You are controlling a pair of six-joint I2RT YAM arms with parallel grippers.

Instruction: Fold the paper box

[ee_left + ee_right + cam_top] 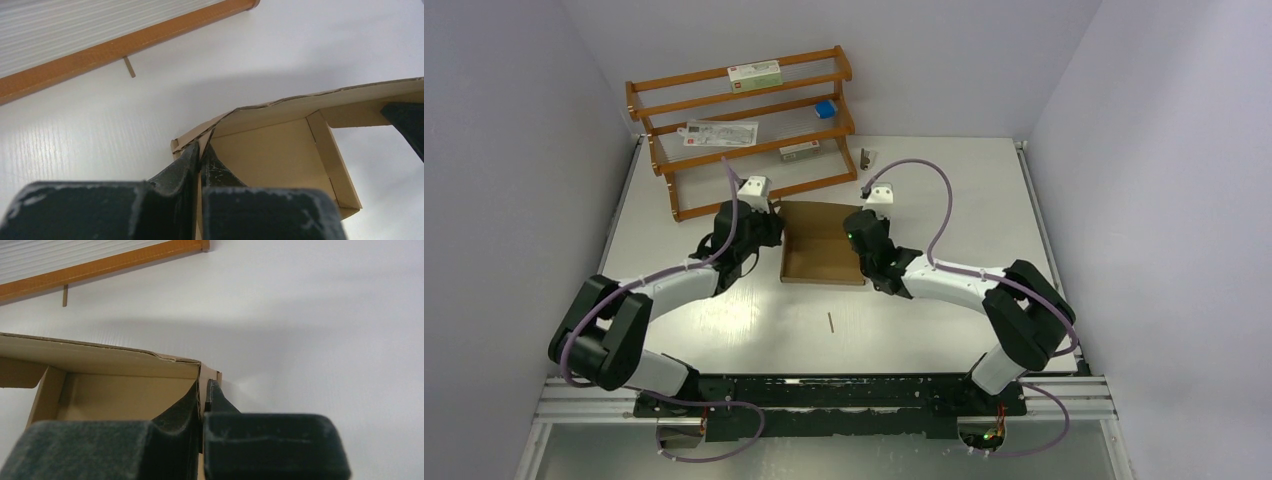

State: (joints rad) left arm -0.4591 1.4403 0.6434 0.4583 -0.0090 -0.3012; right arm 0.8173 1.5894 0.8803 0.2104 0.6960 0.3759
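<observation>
Top external view puts the box (819, 250) mid-table, just in front of the rack (754, 147), with an arm at each side of it. The left gripper (769, 225) meets the lid's left flap and the right gripper (861, 240) its right flap.

Both wrist views show why. Each pair of fingers is clenched on a side flap of the raised lid, one finger inside the flap and one outside, so the lid stands upright instead of falling flat. The left gripper (201, 150) bites near the far left corner, where a tab tucks behind the lid. The right gripper (204, 387) bites near the far right corner. Held from both sides, the box should be steadied for whatever flap gets folded next; that is my reading.

The box is plain brown cardboard, matte and unprinted, shaped as a shallow rectangular tray. Its creases are crisp, its cut top edge slightly ragged, and the lid leans inward a little. The fingers are dark, wedge-shaped and scuffed pale at the edges. The table (924, 320) is white with a faint grain, and the rack is orange-brown wood
</observation>
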